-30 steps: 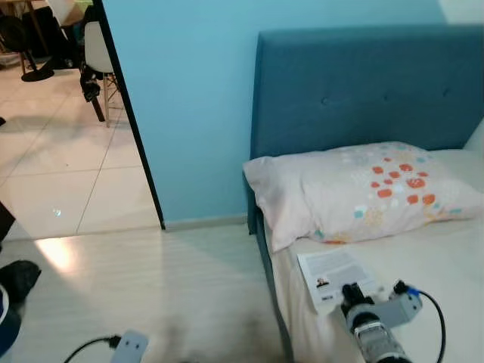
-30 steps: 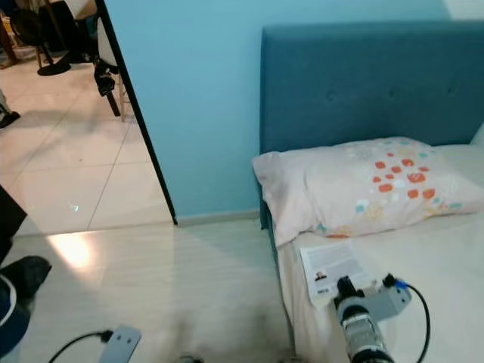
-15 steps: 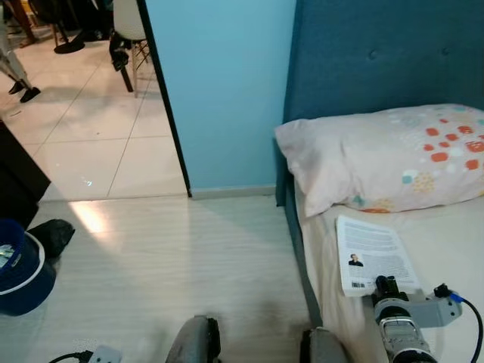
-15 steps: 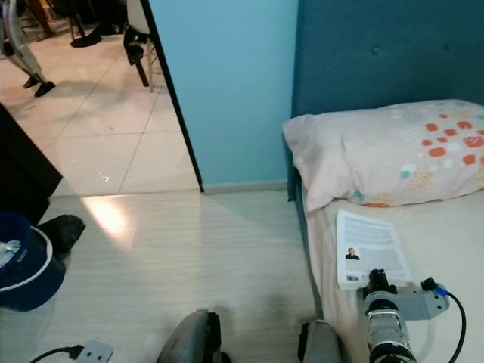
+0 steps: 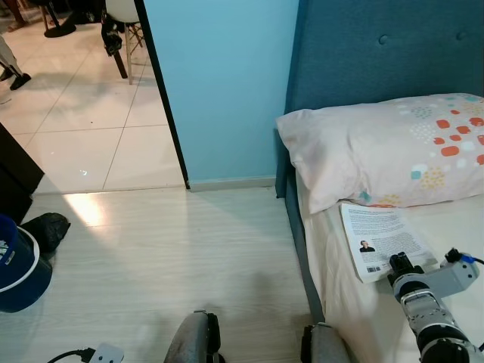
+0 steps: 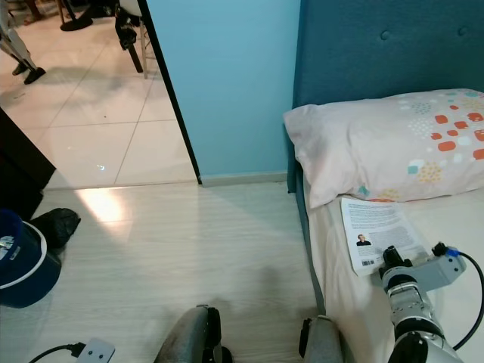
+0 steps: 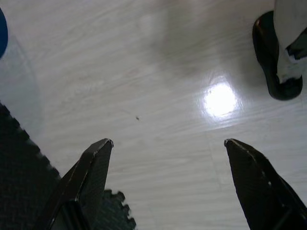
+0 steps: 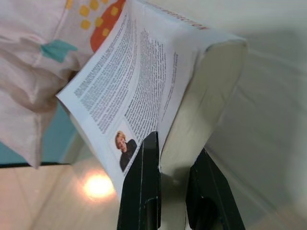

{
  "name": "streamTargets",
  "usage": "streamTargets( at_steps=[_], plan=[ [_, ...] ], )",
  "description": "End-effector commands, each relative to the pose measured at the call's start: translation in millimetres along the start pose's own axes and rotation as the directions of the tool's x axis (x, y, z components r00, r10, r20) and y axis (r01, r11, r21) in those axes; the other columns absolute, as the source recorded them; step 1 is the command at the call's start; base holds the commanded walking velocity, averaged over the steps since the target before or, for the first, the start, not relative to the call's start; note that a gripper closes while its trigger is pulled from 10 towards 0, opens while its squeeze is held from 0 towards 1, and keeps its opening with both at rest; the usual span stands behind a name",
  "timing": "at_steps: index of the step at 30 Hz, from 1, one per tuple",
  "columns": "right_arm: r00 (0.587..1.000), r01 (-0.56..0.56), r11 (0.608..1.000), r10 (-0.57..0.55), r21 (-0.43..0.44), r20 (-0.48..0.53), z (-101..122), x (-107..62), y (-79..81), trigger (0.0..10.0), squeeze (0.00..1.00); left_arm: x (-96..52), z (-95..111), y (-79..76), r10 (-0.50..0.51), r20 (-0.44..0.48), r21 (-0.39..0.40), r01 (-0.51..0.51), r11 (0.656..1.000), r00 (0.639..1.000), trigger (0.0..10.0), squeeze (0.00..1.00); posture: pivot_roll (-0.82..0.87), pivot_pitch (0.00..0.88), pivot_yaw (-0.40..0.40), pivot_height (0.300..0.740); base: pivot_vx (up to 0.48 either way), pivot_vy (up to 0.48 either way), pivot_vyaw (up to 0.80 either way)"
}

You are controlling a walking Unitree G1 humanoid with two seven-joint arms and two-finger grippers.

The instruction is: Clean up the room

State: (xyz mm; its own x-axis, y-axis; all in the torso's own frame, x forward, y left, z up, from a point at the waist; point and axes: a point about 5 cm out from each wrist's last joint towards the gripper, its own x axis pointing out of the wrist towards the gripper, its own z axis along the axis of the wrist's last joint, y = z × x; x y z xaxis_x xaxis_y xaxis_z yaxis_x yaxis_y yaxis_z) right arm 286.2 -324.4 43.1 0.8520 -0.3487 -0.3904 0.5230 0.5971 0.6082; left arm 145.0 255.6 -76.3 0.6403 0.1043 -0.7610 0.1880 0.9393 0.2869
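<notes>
Near right, the right gripper (image 8: 165, 167) pinches the near corner of the book (image 5: 384, 240) on the bed (image 6: 454, 219); its wrist view catches fingers (image 8: 142, 177) clamped on cover and pages. The left gripper (image 7: 168, 143) hangs wide over pale floor (image 5: 189, 257). Beyond the book, the pillow (image 5: 393, 147). Since half a second ago, the book sits angled further right.

Silver ribbed right arm (image 5: 427, 318), black cable (image 5: 473, 259), blue connector; black jaws.
</notes>
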Motion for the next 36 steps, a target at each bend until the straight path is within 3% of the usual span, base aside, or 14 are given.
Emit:
streamTargets(
  at_steps=[1, 2, 3, 6, 7, 15, 21, 22, 23, 24, 27, 32, 34, 36],
  plan=[
    [0.994, 0.057, 0.997, -0.061, -0.044, -0.091, -17, -4.7, -12.8, 10.0, 0.32, -3.6, -10, -1.0, -0.012, -0.034, 0.009, 0.012, 1.000, 0.999, 10.0, 0.00, 0.25, 0.268, 0.055, 0.620, 0.000, 0.000, 0.00],
    [0.994, 0.057, 0.997, -0.061, -0.044, -0.091, -17, -4.7, -12.8, 10.0, 0.32, -3.6, -10, -1.0, -0.012, -0.034, 0.009, 0.012, 1.000, 0.999, 10.0, 0.00, 0.25, 0.268, 0.055, 0.620, 0.000, 0.000, 0.00],
    [0.994, 0.056, 0.997, -0.060, -0.045, -0.092, -16, -4.6, -13.0, 10.0, 0.64, -3.8, -10, -1.8, -0.014, -0.033, 0.011, 0.014, 1.000, 0.999, 10.0, 0.00, 0.25, 0.269, 0.056, 0.620, 0.000, 0.000, 0.00],
    [0.994, 0.056, 0.997, -0.060, -0.046, -0.093, -15, -4.5, -13.0, 10.0, 0.64, -3.9, -10, -2.0, -0.014, -0.032, 0.011, 0.015, 1.000, 0.999, 10.0, 0.00, 0.25, 0.269, 0.056, 0.620, 0.000, 0.000, 0.00],
    [0.994, 0.059, 0.996, -0.064, -0.066, -0.089, -11, -4.0, -13.0, 10.0, 1.00, -3.9, -10, -2.4, -0.015, -0.033, 0.010, 0.015, 1.000, 0.999, 10.0, 0.00, 0.25, 0.268, 0.054, 0.620, 0.000, 0.000, 0.00],
    [0.983, 0.164, 0.964, -0.177, -0.209, -0.041, 15, -3.7, -21.4, 10.0, 1.00, -2.1, -9, -6.5, -0.016, -0.044, -0.005, 0.016, 1.000, 0.999, 10.0, 0.00, 0.23, 0.246, 0.044, 0.620, 0.000, 0.000, 0.00],
    [0.962, 0.270, 0.912, -0.244, -0.309, 0.119, 58, -4.5, -22.5, 10.0, 1.00, 3.3, 0, -14.5, -0.031, -0.043, -0.020, 0.030, 0.999, 0.999, 10.0, 0.00, 0.19, 0.201, 0.038, 0.620, 0.000, 0.000, 0.00],
    [0.965, 0.255, 0.918, -0.222, -0.304, 0.139, 66, -3.2, -16.5, 10.0, 0.16, 5.0, 3, -16.2, -0.034, -0.043, -0.021, 0.033, 0.999, 0.999, 10.0, 0.00, 0.18, 0.183, 0.034, 0.620, 0.000, 0.000, 0.00],
    [0.965, 0.255, 0.918, -0.222, -0.304, 0.139, 66, -3.2, -16.5, 10.0, 0.16, 5.0, 3, -16.2, -0.034, -0.043, -0.021, 0.033, 0.999, 0.999, 10.0, 0.00, 0.18, 0.183, 0.034, 0.620, 0.000, 0.000, 0.00],
    [0.975, 0.213, 0.919, -0.180, -0.333, 0.127, 66, -0.7, -8.2, 10.0, 0.00, 7.0, 7, -17.3, -0.035, -0.042, -0.025, 0.034, 0.999, 0.999, 10.0, 0.00, 0.17, 0.161, 0.030, 0.620, 0.000, 0.000, 0.00],
    [0.982, 0.182, 0.917, -0.151, -0.355, 0.113, 64, 1.1, -2.3, 10.0, 0.00, 8.5, 10, -18.1, -0.035, -0.041, -0.028, 0.034, 0.999, 0.999, 10.0, 0.00, 0.17, 0.157, 0.029, 0.620, 0.000, 0.000, 0.00],
    [0.959, -0.233, 0.905, 0.275, -0.356, 0.072, 21, 6.5, 55.7, 10.0, 0.00, 18.2, 33, -11.3, 0.017, -0.043, -0.101, -0.021, 0.995, 0.999, 10.0, 0.00, 0.13, 0.074, 0.009, 0.639, 0.000, 0.000, 0.00],
    [0.932, -0.333, 0.881, 0.361, -0.336, 0.023, -5, 4.1, 70.6, 10.0, 0.00, 21.4, 42, -1.9, 0.069, -0.057, -0.121, -0.075, 0.990, 0.996, 10.0, 0.00, 0.12, 0.052, 0.009, 0.649, 0.000, 0.000, 0.00],
    [0.932, -0.333, 0.881, 0.361, -0.336, 0.023, -5, 4.1, 70.6, 10.0, 0.00, 21.4, 42, -1.9, 0.069, -0.057, -0.121, -0.075, 0.990, 0.996, 10.0, 0.00, 0.12, 0.052, 0.009, 0.649, 0.000, 0.000, 0.00]
  ],
)
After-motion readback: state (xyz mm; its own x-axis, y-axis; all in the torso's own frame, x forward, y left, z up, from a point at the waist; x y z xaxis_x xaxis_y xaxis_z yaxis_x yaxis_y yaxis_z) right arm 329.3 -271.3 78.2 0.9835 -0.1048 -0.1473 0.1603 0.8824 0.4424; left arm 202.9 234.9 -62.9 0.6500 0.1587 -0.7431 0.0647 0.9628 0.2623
